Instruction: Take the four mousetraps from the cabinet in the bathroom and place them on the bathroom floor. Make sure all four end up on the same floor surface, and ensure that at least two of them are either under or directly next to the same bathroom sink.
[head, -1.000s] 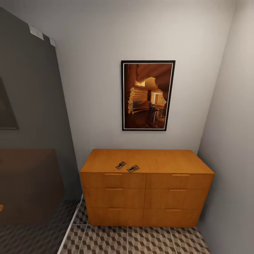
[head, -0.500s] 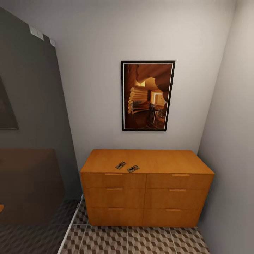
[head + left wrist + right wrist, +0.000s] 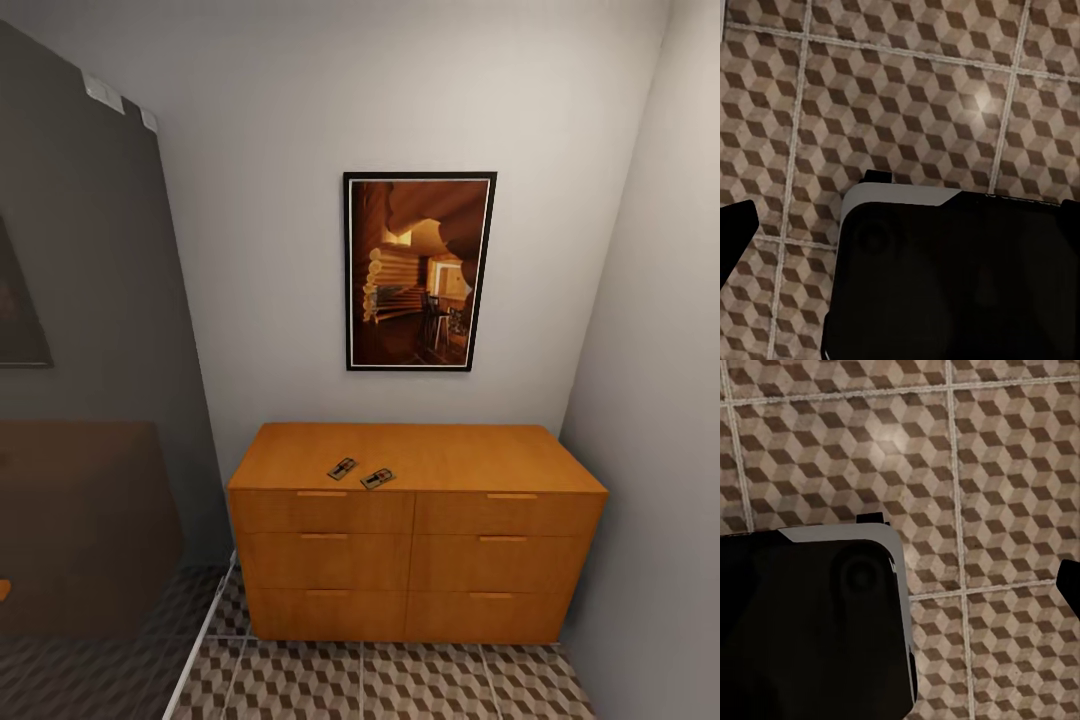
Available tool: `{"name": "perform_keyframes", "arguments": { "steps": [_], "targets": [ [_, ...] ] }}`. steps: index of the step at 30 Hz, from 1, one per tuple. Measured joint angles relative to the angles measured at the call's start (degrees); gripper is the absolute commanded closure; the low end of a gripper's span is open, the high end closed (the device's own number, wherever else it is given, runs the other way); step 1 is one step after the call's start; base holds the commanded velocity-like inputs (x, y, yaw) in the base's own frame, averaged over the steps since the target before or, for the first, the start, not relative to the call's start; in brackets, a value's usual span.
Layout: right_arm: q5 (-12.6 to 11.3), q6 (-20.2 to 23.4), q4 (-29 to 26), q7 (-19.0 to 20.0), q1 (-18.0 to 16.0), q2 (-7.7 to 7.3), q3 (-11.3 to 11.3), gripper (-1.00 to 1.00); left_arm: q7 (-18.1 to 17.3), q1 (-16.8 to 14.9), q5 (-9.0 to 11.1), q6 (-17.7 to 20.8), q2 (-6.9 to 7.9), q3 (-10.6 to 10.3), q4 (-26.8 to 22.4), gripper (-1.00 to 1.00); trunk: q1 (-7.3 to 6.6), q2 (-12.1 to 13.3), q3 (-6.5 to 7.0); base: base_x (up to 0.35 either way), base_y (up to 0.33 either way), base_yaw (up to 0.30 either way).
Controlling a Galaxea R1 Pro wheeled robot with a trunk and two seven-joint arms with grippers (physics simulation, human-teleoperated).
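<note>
- Two mousetraps (image 3: 361, 473) are lying on the cabinet (image 3: 420, 520) top near its front edge, well ahead of both pincers.
- Both wrist cameras are facing the bathroom floor (image 3: 907, 97); pincer spread cannot be told.
- Judging: drive closer squarely, then raise one arm.

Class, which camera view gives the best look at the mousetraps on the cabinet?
The head view: two mousetraps lie side by side on the cabinet top near its front edge. Both wrist views look down at the patterned floor tiles instead.
</note>
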Motion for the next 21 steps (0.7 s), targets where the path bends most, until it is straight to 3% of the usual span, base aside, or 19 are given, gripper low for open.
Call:
{"name": "perform_keyframes", "arguments": {
  "steps": [21],
  "targets": [
    [0.0,0.0,0.0,0.0,0.0,-0.01,0.0,-1.00,0.0,0.0,0.0,-0.1,0.03,0.0,0.0,-1.00,0.00,0.0,0.00,0.000,0.000,0.000]
  ]
}}
